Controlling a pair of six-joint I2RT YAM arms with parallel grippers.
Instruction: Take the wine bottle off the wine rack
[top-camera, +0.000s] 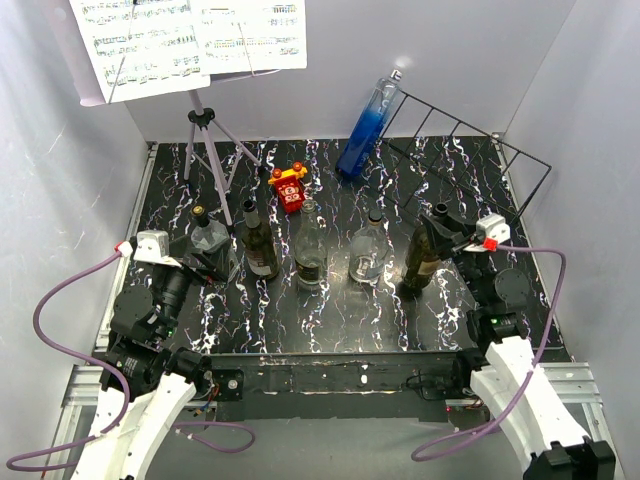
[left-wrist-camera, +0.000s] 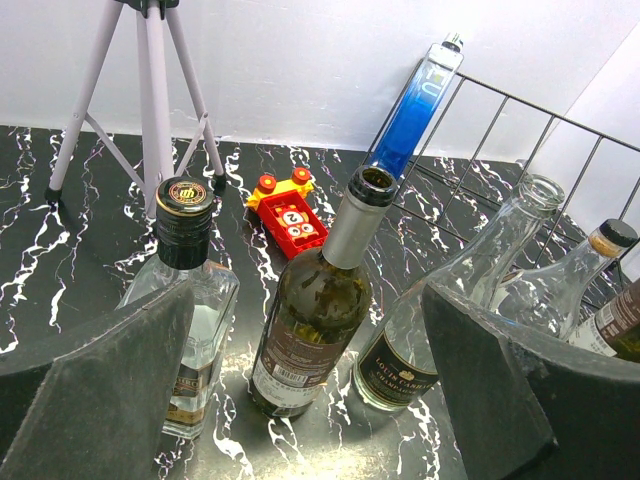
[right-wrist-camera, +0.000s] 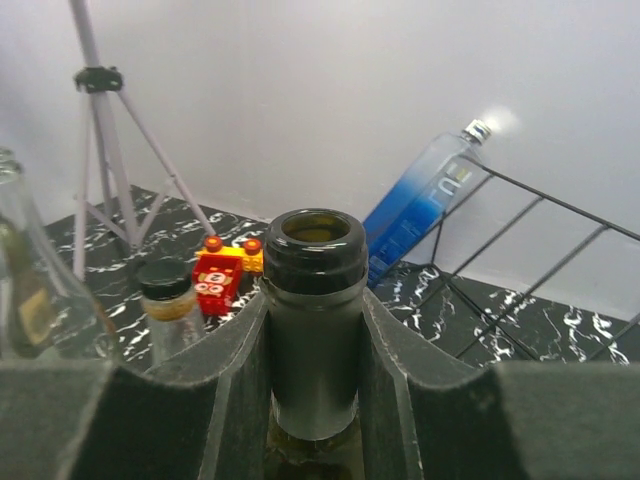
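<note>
The wine rack (top-camera: 470, 160) fills the far right corner of the tabletop, and a blue bottle (top-camera: 368, 128) leans in its left end. A music stand (top-camera: 205, 120) holding printed sheet music (top-camera: 190, 40) occupies the far left corner. Near the right edge, the right gripper (top-camera: 445, 235) is clamped on the neck of an open dark wine bottle (top-camera: 422, 260), which it is carrying just in front of the rack. Near the left edge, the left gripper (top-camera: 205, 258) gapes wide, holding nothing. A clear bottle (left-wrist-camera: 430, 330) has a black label that begins "LOUIS". A red toy (top-camera: 289, 187) shows what looks like a "2".
</note>
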